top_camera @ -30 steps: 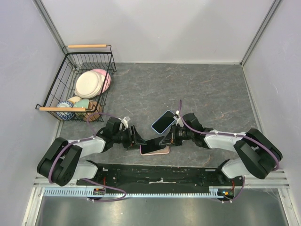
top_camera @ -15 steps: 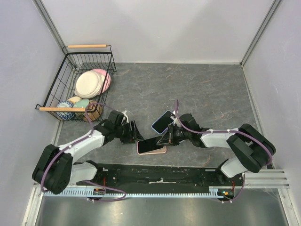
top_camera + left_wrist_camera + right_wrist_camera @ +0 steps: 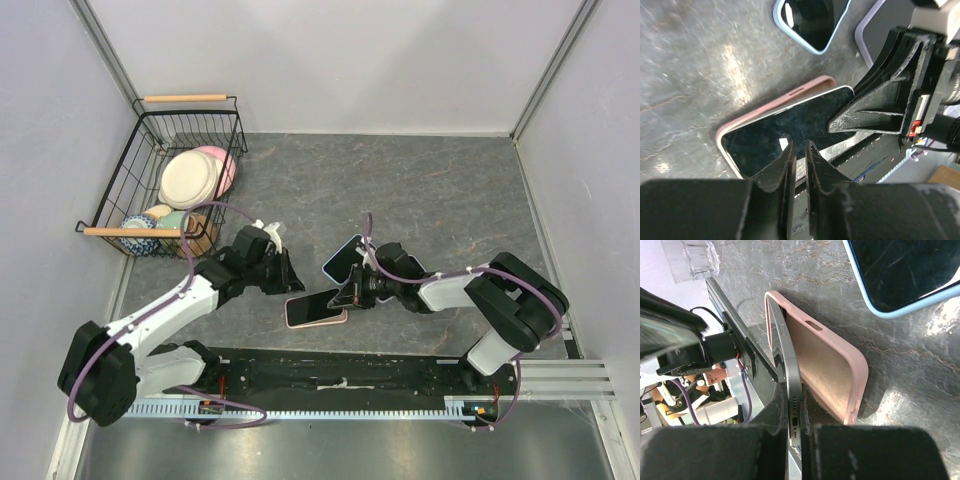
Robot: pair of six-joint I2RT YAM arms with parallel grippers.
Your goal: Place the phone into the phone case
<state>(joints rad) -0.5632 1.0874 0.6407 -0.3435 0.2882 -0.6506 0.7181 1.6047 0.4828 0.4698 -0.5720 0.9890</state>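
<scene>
Phone: the phone (image 3: 785, 125) is dark screen up and tilted. One edge sits in the case, and the rest is raised off the case floor at an angle, so it is not seated flat.
Phone case: the pink phone case (image 3: 825, 360) lies open side up on the grey counter (image 3: 430, 190), near its front edge, between the 2 arms. The right wrist view shows its bare inner floor beside the phone.
Right jaws: the right jaws are clenched on the near end of the phone. 1 finger (image 3: 875, 110) lies over the screen corner, and the phone edge with the charging port runs between the 2 fingers.
Left jaws: the left jaws are pressed nearly together with nothing between them. Their fingers (image 3: 785, 165) are above the phone, and in the top view they are just behind the left end of the case, not touching it.
Change from 1 s ago: the left jaws were then against the left end of the case; now they have pulled back and away. The case with the phone has slid a little to the left, and the right jaws have followed it.
Other things: a 2nd phone in a light blue case (image 3: 345, 258) lies just behind the pink case. A black wire basket (image 3: 190, 113) with plates and bowls stands at the far left.
</scene>
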